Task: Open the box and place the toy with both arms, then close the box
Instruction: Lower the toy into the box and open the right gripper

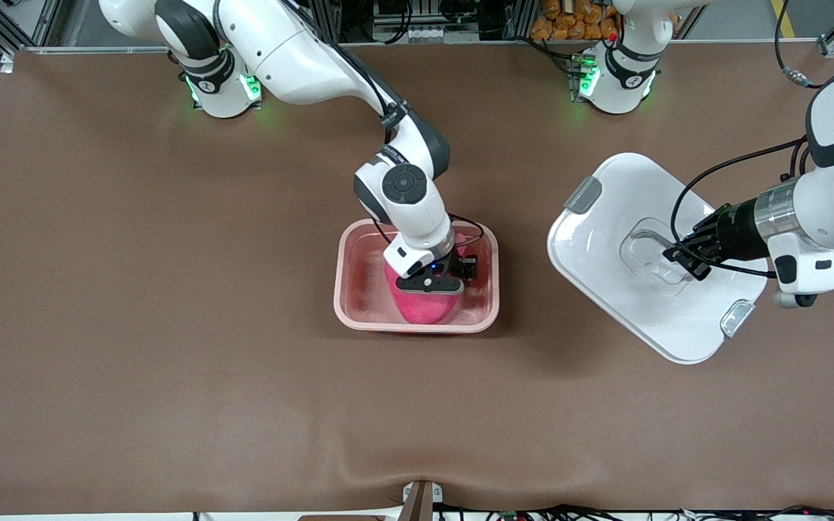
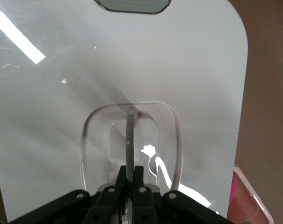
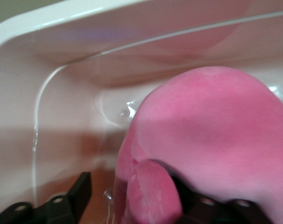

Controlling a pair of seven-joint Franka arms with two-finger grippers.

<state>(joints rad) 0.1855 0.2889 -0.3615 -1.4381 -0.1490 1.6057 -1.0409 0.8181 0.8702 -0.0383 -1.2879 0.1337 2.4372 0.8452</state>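
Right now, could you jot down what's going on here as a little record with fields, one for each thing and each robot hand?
box: translucent pink plastic tub, open, mid-table
toy: hot-pink plush, inside the tub
lid: white plastic, grey clips, off the tub, toward the left arm's end of the table
right gripper: reaching into the tub, fingers around the plush
left gripper: shut on the lid's recessed handle
stage: toy going in, box not yet closed

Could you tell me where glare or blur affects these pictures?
Left wrist view: bright streaks of glare on the lid. Right wrist view: the toy fills the lower right, soft and blurred, in the box. Front view: even light, faint shadows.
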